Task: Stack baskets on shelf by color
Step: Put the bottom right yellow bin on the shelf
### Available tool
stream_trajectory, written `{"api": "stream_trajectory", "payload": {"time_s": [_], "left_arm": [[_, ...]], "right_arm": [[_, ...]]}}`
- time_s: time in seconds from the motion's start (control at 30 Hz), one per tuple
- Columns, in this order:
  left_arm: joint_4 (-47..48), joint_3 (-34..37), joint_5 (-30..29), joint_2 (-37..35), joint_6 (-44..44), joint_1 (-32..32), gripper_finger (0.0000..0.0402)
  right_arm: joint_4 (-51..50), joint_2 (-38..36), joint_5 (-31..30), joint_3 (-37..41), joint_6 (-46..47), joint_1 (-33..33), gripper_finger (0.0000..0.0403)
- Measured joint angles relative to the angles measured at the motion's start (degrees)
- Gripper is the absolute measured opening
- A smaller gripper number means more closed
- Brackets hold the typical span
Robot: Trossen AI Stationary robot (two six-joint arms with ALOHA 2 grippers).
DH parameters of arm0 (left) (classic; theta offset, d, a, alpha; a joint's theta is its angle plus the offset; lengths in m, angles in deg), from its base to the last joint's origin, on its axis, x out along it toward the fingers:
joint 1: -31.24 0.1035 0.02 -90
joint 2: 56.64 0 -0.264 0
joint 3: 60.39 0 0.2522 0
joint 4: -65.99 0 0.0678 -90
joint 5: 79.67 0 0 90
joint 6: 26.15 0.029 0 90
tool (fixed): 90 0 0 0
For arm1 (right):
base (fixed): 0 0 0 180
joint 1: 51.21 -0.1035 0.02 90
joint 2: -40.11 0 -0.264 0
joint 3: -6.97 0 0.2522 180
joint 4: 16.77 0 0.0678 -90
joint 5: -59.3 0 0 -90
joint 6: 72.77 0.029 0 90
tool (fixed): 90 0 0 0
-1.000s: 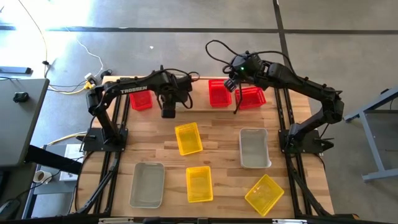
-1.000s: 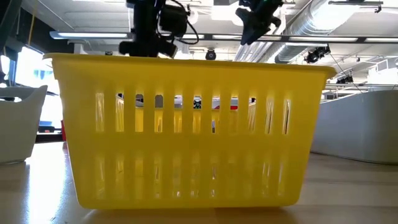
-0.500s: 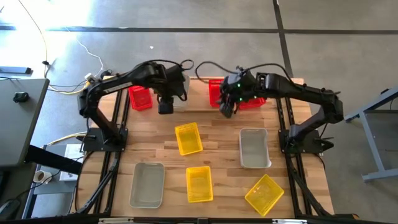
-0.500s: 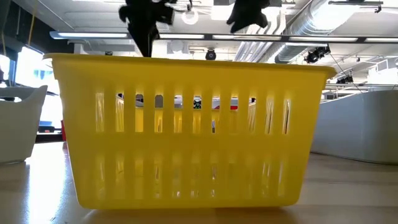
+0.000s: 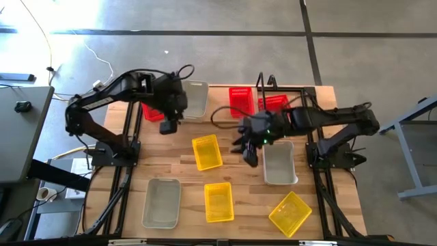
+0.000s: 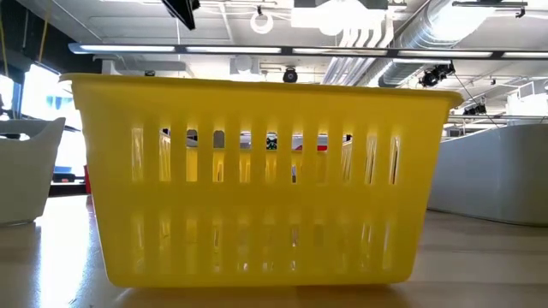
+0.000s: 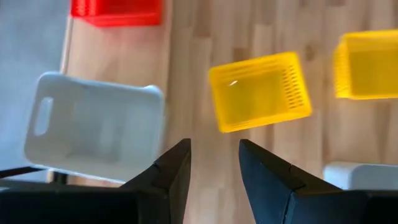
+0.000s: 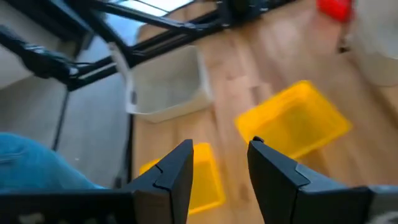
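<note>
Looking down on the table, my left gripper (image 5: 167, 128) is open and empty, hovering between a red basket (image 5: 153, 111) and a grey-white basket (image 5: 195, 98) near the far edge. My right gripper (image 5: 249, 157), also open and empty, hangs between a yellow basket (image 5: 207, 152) and a grey-white basket (image 5: 278, 162). Two more red baskets (image 5: 240, 101) (image 5: 276, 103) sit by the shelf's thin black rods (image 5: 295, 91) at the far right. In the left wrist view, the open fingers (image 7: 214, 165) look down on the yellow basket (image 7: 260, 92). The right wrist view shows open fingers (image 8: 221, 168) over bare wood.
Near the front stand a grey-white basket (image 5: 162, 203) and two yellow baskets (image 5: 218, 201) (image 5: 290, 213). A yellow basket (image 6: 257, 180) fills the low view. Black arm-mount frames run along the table's left and right sides. Bare wood lies between the baskets at mid-table.
My right gripper has swung from above the red baskets at the far edge toward the near edge and a little left, ending between the yellow and grey-white baskets. My left gripper has drifted toward the table's left. No basket has moved.
</note>
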Motion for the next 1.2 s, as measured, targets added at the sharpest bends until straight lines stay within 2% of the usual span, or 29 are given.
{"api": "stream_trajectory", "payload": {"time_s": [0.13,0.27,0.47,0.7,1.2], "left_arm": [[-0.51,2.83,0.93,-2.08,-1.37,-2.87,0.0126],[-0.88,5.02,0.69,-3.41,-2.71,-5.16,0.0126],[-1.48,5.95,0.12,-4.23,-3.09,-6.92,0.0126],[-1.41,5.95,-0.21,-4.25,-3.09,-6.98,0.0126],[-1.30,5.95,-0.33,-4.25,-4.78,-6.96,0.0126]], "right_arm": [[1.20,0.56,0.14,0.00,5.76,-4.36,0.0138],[0.28,1.24,-1.58,0.02,15.58,-8.79,0.0138],[-6.99,2.75,-4.65,0.02,30.12,-15.50,0.0138],[-15.57,5.91,-4.58,0.04,43.67,-22.66,0.0138],[-19.18,16.00,-1.16,0.04,56.32,-36.22,0.0138]]}}
